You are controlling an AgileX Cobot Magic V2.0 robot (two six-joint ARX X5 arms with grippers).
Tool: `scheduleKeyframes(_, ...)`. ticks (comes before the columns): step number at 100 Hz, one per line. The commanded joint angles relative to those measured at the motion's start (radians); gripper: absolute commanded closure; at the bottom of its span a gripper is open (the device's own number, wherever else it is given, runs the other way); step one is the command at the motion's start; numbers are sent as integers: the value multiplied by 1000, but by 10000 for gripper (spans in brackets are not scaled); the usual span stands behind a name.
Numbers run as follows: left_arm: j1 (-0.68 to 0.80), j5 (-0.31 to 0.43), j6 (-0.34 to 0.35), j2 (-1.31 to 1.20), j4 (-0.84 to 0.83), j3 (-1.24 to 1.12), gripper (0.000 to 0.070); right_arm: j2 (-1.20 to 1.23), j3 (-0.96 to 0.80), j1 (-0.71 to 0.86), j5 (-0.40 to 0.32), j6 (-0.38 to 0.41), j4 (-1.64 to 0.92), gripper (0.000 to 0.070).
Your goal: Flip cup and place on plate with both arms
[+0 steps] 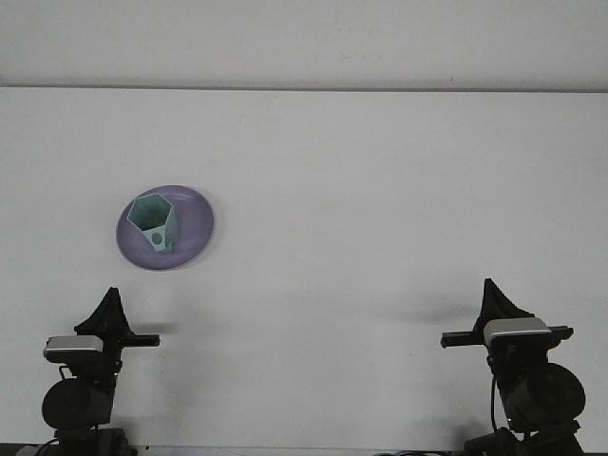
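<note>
The arm bases are cut off by the bottom edge. The left gripper (112, 302) and right gripper (494, 294) show as dark pointed shapes, fingers drawn together, holding nothing, both well apart from the plate (195, 220). The cup (155, 222) stands mouth-up on the plate, on the table (380, 190).

One cup (155, 223), one plate (195, 220), two grippers: left (111, 306), right (493, 296)
</note>
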Motion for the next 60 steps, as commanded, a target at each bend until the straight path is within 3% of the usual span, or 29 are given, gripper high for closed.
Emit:
scheduleKeyframes(1, 2, -2, 6, -2, 10, -19, 686, 3, 0, 1, 2, 0, 10, 699)
scheduleKeyframes(21, 2, -2, 6, -2, 10, -19, 686, 3, 0, 1, 4, -8, 12, 699)
scheduleKeyframes(33, 2, -2, 6, -2, 10, -19, 686, 0, 0, -5, 85, -57, 35, 699)
scheduleKeyframes(36, 2, -2, 6, -2, 10, -19, 686, -8, -1, -12, 104, -29, 28, 700)
scheduleKeyframes(39, 2, -2, 6, -2, 10, -19, 686, -21, -4, -19, 100, 14, 24, 699)
scheduleKeyframes(60, 2, -2, 5, -2, 10, -19, 686, -147, -153, -137, 31, -93, 110, 699)
